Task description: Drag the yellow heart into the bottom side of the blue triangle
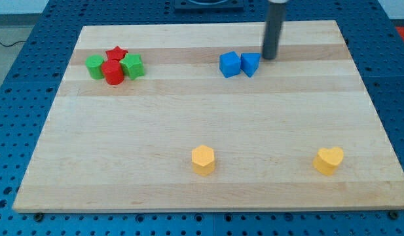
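Note:
The yellow heart [329, 160] lies near the view's bottom right of the wooden board [208, 118]. The blue triangle [251, 64] sits near the view's top, right of centre, touching a blue cube [230, 64] on its left. My tip [269, 58] stands just right of the blue triangle, close to it or touching its upper right side. It is far above the yellow heart in the view.
A yellow hexagon [203, 159] lies at the view's bottom centre. At the top left is a cluster: a red star [116, 54], a red cylinder [113, 73], and two green blocks [95, 66] [132, 65]. The board rests on a blue perforated table [18, 98].

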